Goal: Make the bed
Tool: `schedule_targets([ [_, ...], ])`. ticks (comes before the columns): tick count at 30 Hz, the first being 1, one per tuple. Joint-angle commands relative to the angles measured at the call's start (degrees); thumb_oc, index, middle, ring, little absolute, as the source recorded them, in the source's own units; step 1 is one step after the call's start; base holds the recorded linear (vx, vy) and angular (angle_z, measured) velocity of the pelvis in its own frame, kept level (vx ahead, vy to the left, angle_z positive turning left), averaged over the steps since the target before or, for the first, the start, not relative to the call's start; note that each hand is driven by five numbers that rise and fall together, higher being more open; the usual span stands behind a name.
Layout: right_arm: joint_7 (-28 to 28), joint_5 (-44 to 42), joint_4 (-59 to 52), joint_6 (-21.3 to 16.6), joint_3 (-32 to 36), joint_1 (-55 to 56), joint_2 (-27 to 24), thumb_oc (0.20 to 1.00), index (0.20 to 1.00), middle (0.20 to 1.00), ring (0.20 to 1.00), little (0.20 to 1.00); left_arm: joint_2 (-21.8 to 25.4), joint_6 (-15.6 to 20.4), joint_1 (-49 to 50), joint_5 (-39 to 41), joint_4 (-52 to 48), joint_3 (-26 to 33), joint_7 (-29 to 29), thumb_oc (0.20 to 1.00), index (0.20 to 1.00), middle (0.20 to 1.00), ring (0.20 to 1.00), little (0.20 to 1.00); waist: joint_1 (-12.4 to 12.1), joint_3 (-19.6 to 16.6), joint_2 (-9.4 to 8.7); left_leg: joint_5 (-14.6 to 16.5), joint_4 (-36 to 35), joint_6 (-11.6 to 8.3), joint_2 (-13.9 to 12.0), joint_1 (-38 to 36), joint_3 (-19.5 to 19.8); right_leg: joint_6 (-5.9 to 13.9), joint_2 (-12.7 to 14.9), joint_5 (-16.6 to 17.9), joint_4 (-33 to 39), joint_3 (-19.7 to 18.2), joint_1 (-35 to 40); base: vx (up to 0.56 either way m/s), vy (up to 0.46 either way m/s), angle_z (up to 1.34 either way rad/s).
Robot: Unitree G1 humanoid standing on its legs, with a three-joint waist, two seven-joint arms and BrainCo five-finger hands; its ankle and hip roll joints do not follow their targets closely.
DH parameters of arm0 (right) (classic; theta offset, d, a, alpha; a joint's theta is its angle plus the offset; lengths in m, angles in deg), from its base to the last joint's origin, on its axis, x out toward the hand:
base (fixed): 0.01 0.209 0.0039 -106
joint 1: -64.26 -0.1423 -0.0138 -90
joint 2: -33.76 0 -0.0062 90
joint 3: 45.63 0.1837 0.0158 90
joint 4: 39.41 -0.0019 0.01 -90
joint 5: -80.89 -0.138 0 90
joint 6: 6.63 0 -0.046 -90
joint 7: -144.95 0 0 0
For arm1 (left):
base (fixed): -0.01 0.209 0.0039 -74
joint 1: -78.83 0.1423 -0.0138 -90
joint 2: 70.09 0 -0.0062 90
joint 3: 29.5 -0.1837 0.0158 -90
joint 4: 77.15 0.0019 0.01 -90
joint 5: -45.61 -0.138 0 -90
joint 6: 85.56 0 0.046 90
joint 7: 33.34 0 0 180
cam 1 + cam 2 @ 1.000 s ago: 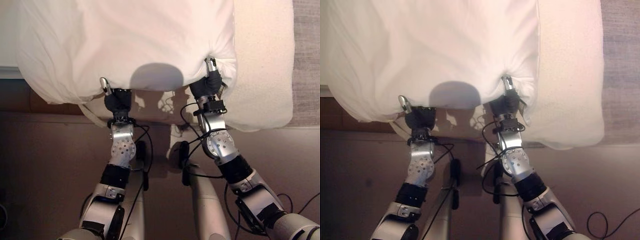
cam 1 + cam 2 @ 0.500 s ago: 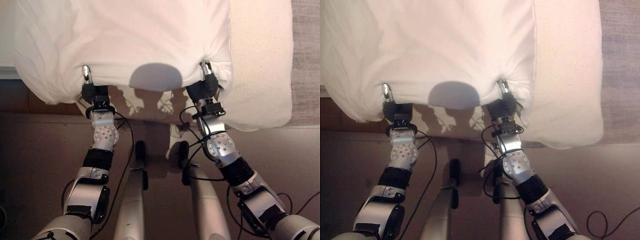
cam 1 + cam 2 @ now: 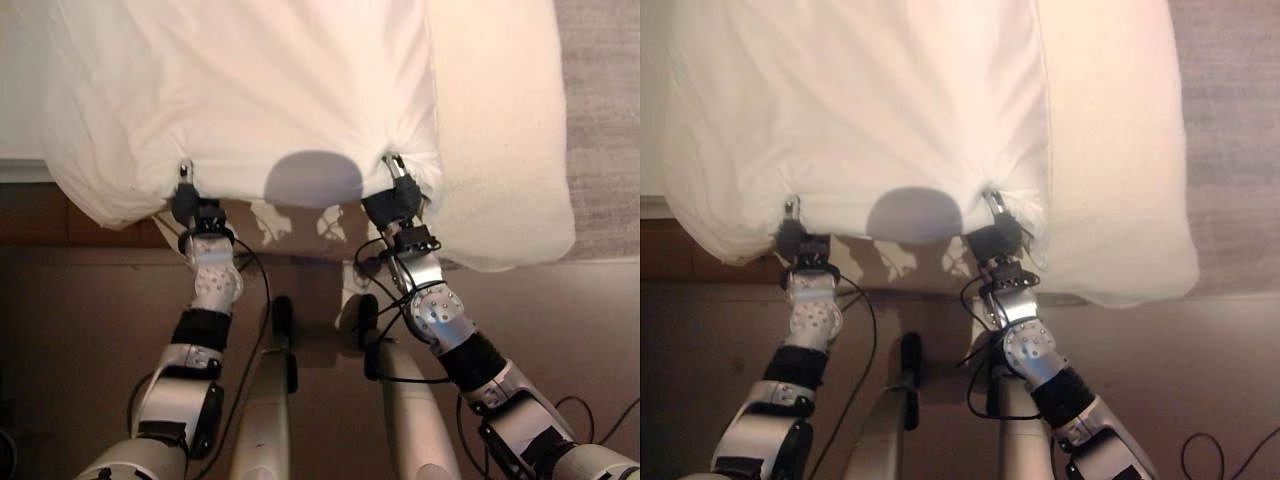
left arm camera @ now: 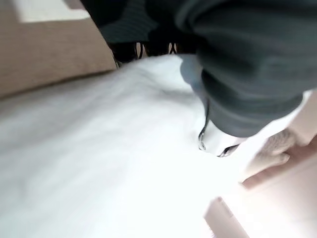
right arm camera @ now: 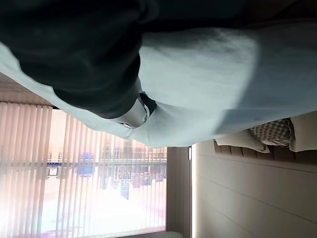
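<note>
A white duvet (image 3: pixel 260 80) covers most of the bed, and its near edge hangs over the bed's foot. My left hand (image 3: pixel 190 203) grips that edge at the left, with the cloth bunched around its fingers. My right hand (image 3: pixel 392 198) grips the same edge further right, where folds gather at its fingers. In the right wrist view a silver finger (image 5: pixel 133 114) presses into the pale cloth (image 5: pixel 208 84). The left wrist view has the duvet (image 4: pixel 99 148) spread out past the dark cover.
A cream mattress cover (image 3: pixel 500 120) lies bare to the right of the duvet. A dark wooden bed base (image 3: pixel 60 215) runs under the left edge. Brown floor (image 3: pixel 80 320) lies near me, grey carpet (image 3: pixel 600 100) at the far right. A bright window with vertical blinds (image 5: pixel 74 163) is behind.
My left hand has slid left along the duvet's edge. Both hands have come slightly nearer to me with the edge now held by both. The whole picture has also shifted a little.
</note>
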State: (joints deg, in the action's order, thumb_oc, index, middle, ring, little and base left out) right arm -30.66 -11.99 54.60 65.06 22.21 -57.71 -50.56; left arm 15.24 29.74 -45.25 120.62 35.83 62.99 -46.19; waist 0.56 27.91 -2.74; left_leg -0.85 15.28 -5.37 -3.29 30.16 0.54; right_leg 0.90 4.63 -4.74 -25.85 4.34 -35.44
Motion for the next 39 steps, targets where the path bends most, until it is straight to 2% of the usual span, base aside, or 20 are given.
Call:
schedule_targets([
  [1, 0.4, 8.4, -7.3, -1.8, 6.2, 8.8, -1.3, 0.2, 0.2, 0.2, 0.2, 0.2, 1.5, 3.9, 4.6, -3.0, -2.0, 4.1, 1.0, 0.2, 0.2, 0.2, 0.2, 0.2, 1.0, -6.4, 2.1, -8.4, -6.4, -1.88, 1.0, 0.9, 3.0, 2.58, -2.4, -0.4, 5.5, 1.8, 3.9, -0.04, -0.156, 0.32],
  [5, -4.8, 19.7, -2.4, -1.0, 11.3, 13.0, -6.1, 0.2, 0.2, 0.2, 0.2, 0.2, -0.3, 4.5, 8.8, -4.2, -7.5, 6.0, 2.3, 0.2, 0.2, 0.2, 0.2, 0.2, 0.0, -5.1, 0.3, -7.8, -5.3, -1.83, 1.1, -2.1, 7.2, 2.17, -1.5, -1.2, 5.1, 1.0, 6.7, -0.04, -0.042, 0.18],
  [7, -7.0, 23.0, -0.9, -2.4, 13.8, 15.6, -7.1, 0.2, 0.2, 0.2, 0.2, 0.2, -0.9, 4.4, 10.9, -4.1, -9.6, 7.0, 3.9, 0.2, 0.2, 0.2, 0.2, 0.2, 0.7, -4.6, -0.34, -7.3, -5.4, -0.74, -2.8, -3.8, 5.9, 2.33, -0.7, -1.5, 4.3, 0.6, 7.1, -0.06, 0.045, 0.14],
  [10, -14.8, 31.2, 1.5, -5.1, 17.8, 18.1, -7.0, 0.2, 0.2, 0.2, 0.2, 0.2, -0.2, 5.1, 12.6, -2.7, -11.1, 7.9, 5.0, 0.2, 0.2, 0.2, 0.2, 0.2, 0.6, -4.7, -0.51, -9.9, -9.9, -1.15, -8.8, -6.0, 8.8, 3.41, 0.7, -1.6, 2.3, -1.1, 6.2, 0.0, 0.199, 0.18],
  [14, -23.3, 38.4, 3.6, -7.4, 20.2, 18.3, -5.1, 0.2, 0.2, 0.2, 0.2, 0.2, 0.7, 6.1, 13.7, -1.5, -12.5, 8.2, 5.0, 0.2, 0.2, 0.2, 0.2, 0.2, -0.2, -5.1, -0.17, -10.6, -12.3, -2.32, -10.6, -7.2, 11.8, 5.66, 2.3, -0.6, 2.1, -3.7, 5.1, 0.02, 0.435, 0.08],
  [15, -25.2, 39.5, 5.0, -8.4, 20.9, 17.6, -4.6, 0.2, 0.2, 0.2, 0.2, 0.2, 1.0, 6.9, 13.5, -0.1, -12.3, 8.0, 6.0, 0.2, 0.2, 0.2, 0.2, 0.2, 0.3, -4.7, -0.05, -5.2, -7.5, -1.7, -8.4, -5.4, 8.8, 7.79, 4.5, 2.0, 3.6, -5.2, 5.1, -0.03, 0.367, -0.13],
  [16, -25.3, 39.6, 5.0, -8.4, 21.0, 17.5, -4.6, 0.2, 0.2, 0.2, 0.2, 0.2, 1.0, 6.9, 13.4, -0.1, -12.3, 8.0, 6.1, 0.2, 0.2, 0.2, 0.2, 0.2, 0.3, -4.8, -0.09, -5.2, -7.2, -1.64, -8.4, -5.0, 8.8, 7.85, 4.5, 2.3, 3.8, -5.3, 4.9, -0.03, 0.581, -0.29],
  [17, -26.2, 40.4, 5.7, -8.6, 21.4, 17.5, -3.9, 0.2, 0.2, 0.2, 0.2, 0.2, 1.2, 7.0, 12.8, 0.3, -12.2, 6.8, 6.4, 0.2, 0.2, 0.2, 0.2, 0.2, 0.4, -4.5, -0.4, -2.2, -2.7, -1.27, -6.3, -3.5, 6.3, 9.39, 6.8, 4.8, 6.5, -5.7, 6.1, 0.07, 0.684, -0.26],
  [18, -27.9, 41.5, 7.8, -8.7, 22.5, 18.0, -3.0, 0.2, 0.2, 0.2, 0.2, 0.2, 1.2, 6.8, 13.1, 0.5, -11.9, 5.3, 7.2, 0.2, 0.2, 0.2, 0.2, 0.2, 0.5, -5.0, -0.61, 2.9, 4.0, -0.11, -2.1, -0.9, 3.9, 10.84, 11.5, 12.4, 16.1, -6.3, 10.3, 0.08, 0.681, -0.08],
  [19, -27.9, 41.5, 7.8, -8.7, 22.5, 18.0, -3.0, 0.2, 0.2, 0.2, 0.2, 0.2, 1.2, 6.8, 13.1, 0.5, -11.9, 5.3, 7.2, 0.2, 0.2, 0.2, 0.2, 0.2, 0.6, -5.1, -0.61, 2.9, 4.0, -0.08, -2.0, -0.8, 4.0, 10.86, 11.5, 12.5, 16.2, -6.3, 10.2, 0.17, 0.97, 0.11],
  [20, -29.7, 44.3, 10.3, -7.5, 22.6, 17.1, -3.4, 0.2, 0.2, 0.2, 0.2, 0.2, 1.3, 6.3, 14.3, 0.3, -13.2, 3.7, 8.1, 0.2, 0.2, 0.2, 0.2, 0.2, 0.6, -5.8, 0.57, 6.3, 6.6, 1.85, 0.3, 0.4, 1.9, 11.18, 17.2, 22.3, 23.8, -4.7, 11.5, 0.1, 0.766, 0.24],
  [22, -29.2, 44.0, 11.3, -7.5, 22.0, 16.6, -2.4, 0.2, 0.2, 0.2, 0.2, 0.2, 1.0, 5.8, 15.0, -0.5, -12.6, 3.5, 7.9, 0.2, 0.2, 0.2, 0.2, 0.2, 0.2, -6.3, 0.73, 6.8, 7.2, 2.62, 0.8, 0.8, 0.4, 11.22, 18.7, 25.5, 28.4, -3.0, 12.4, 0.08, 0.712, -0.2],
  [23, -28.8, 45.6, 11.6, -6.8, 21.0, 17.1, -2.6, 0.2, 0.2, 0.2, 0.2, 0.2, 1.5, 5.1, 15.4, -1.2, -12.9, 2.5, 8.3, 0.2, 0.2, 0.2, 0.2, 0.2, 0.4, -7.0, 0.37, 7.5, 7.0, 4.2, 2.4, 0.6, -0.5, 8.94, 15.0, 18.5, 25.1, -2.8, 12.7, 0.01, 0.563, -0.69],
  [26, -28.5, 46.4, 14.2, -6.6, 19.7, 16.6, -2.6, 0.2, 0.2, 0.2, 0.2, 0.2, 1.1, 3.7, 16.2, -1.7, -13.4, 2.0, 8.6, 0.2, 0.2, 0.2, 0.2, 0.2, 0.0, -6.3, 0.0, 5.7, 2.0, 5.35, 5.3, -2.0, -3.5, 6.42, 4.7, 8.3, 17.1, 0.8, 10.0, -0.06, 0.546, -0.5],
  [28, -28.7, 45.1, 14.9, -7.8, 18.7, 17.1, -1.7, 0.2, 0.2, 0.2, 0.2, 0.2, 0.4, 3.0, 17.0, -2.2, -14.7, 0.7, 8.1, 0.2, 0.2, 0.2, 0.2, 0.2, 0.2, -5.8, -0.5, 4.8, -1.6, 5.82, 7.3, -4.7, -4.3, 4.99, -2.3, 5.2, 12.7, 0.4, 9.6, -0.03, 0.248, -0.39],
  [29, -28.7, 45.1, 14.9, -7.8, 18.7, 17.1, -1.7, 0.2, 0.2, 0.2, 0.2, 0.2, 0.4, 3.0, 17.0, -2.3, -14.8, 0.7, 8.0, 0.2, 0.2, 0.2, 0.2, 0.2, 0.2, -5.9, -0.65, 4.5, -2.0, 5.82, 7.4, -4.7, -4.4, 4.97, -2.3, 5.3, 12.6, 0.2, 9.4, 0.0, 0.151, -0.12],
  [31, -29.9, 48.8, 14.9, -7.9, 17.0, 18.3, -2.7, 0.2, 0.2, 0.2, 0.2, 0.2, -0.4, 2.4, 17.4, -4.2, -14.3, -1.2, 6.7, 0.2, 0.2, 0.2, 0.2, 0.2, 0.5, -5.5, -0.45, 2.9, -4.3, 6.17, 10.1, -6.2, -4.1, 3.34, -8.4, 3.7, 11.6, -4.2, 10.2, -0.03, 0.139, -0.21],
  [33, -29.7, 48.1, 14.9, -8.4, 16.5, 19.4, -3.0, 0.2, 0.2, 0.2, 0.2, 0.2, -1.0, 1.9, 18.3, -4.7, -13.9, -2.3, 6.2, 0.2, 0.2, 0.2, 0.2, 0.2, 1.0, -5.7, 0.82, 2.8, -4.3, 6.66, 10.6, -6.4, -3.4, 2.19, -10.6, 2.5, 8.5, -7.5, 9.4, -0.03, 0.034, -0.01],
  [35, -29.4, 48.7, 14.3, -7.6, 16.2, 20.4, -3.7, 0.2, 0.2, 0.2, 0.2, 0.2, -2.5, 1.9, 19.2, -3.9, -14.2, -2.7, 6.4, 0.2, 0.2, 0.2, 0.2, 0.2, 1.1, -5.6, 1.67, 2.4, -3.7, 6.68, 10.9, -5.9, -3.5, 2.04, -9.3, 3.1, 10.1, -7.0, 10.1, -0.08, -0.052, 0.18],
  [39, -29.6, 50.3, 14.5, -6.5, 16.9, 20.9, -5.5, 0.2, 0.2, 0.2, 0.2, 0.2, -4.7, 1.6, 20.7, -2.7, -14.5, -4.8, 7.0, 0.2, 0.2, 0.2, 0.2, 0.2, 2.0, -5.8, 3.97, -0.3, 1.3, 3.45, 11.3, -1.9, -3.9, 1.7, -7.6, 3.6, 14.6, -7.0, 12.3, -0.1, -0.066, 0.16],
])
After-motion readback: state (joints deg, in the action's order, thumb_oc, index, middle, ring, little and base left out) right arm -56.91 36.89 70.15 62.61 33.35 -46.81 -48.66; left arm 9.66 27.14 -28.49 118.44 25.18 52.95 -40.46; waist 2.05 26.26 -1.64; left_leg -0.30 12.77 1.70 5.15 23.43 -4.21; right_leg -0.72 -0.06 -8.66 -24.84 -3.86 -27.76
